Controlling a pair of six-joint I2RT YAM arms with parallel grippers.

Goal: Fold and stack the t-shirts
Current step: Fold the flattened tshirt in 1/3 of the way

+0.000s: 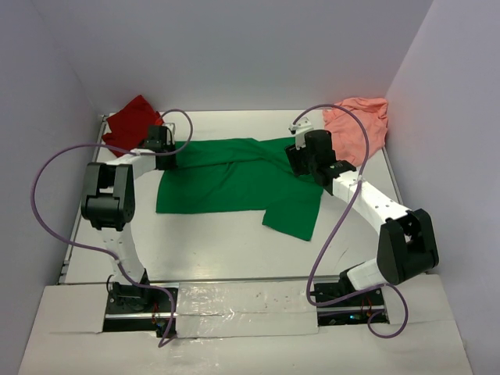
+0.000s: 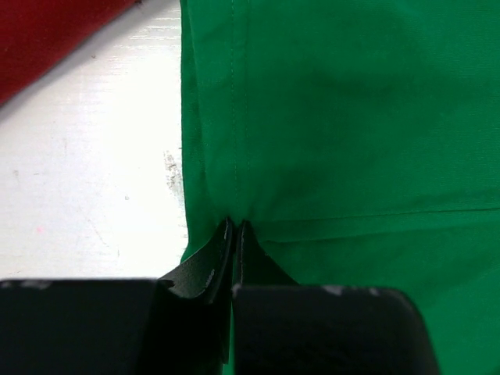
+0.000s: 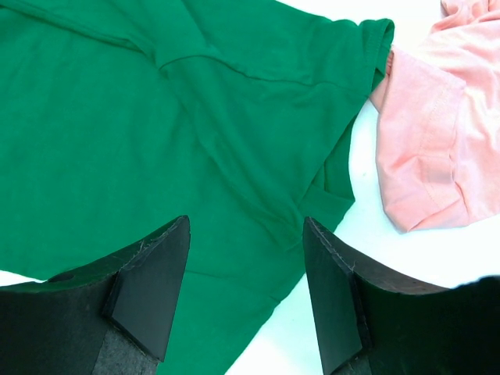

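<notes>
In the overhead view the green t-shirt (image 1: 234,183) lies spread across the middle of the white table (image 1: 234,250), creased, with one part trailing toward the lower right of the frame. The dark red t-shirt (image 1: 129,123) sits bunched in the upper left corner and the salmon pink t-shirt (image 1: 359,125) in the upper right, its near edge just beside the green sleeve. The left gripper (image 2: 236,230) is at the green shirt's upper left edge; its wrist view shows the jaws clenched together on a small pinch of the hem, the cloth puckering where the tips meet, with bare table and red cloth to the left. The right gripper (image 3: 246,258) is over the shirt's right side near a sleeve seam, jaws spread wide with green cloth showing between them and nothing held; the fingertips (image 3: 168,266) are clear of the fabric.
</notes>
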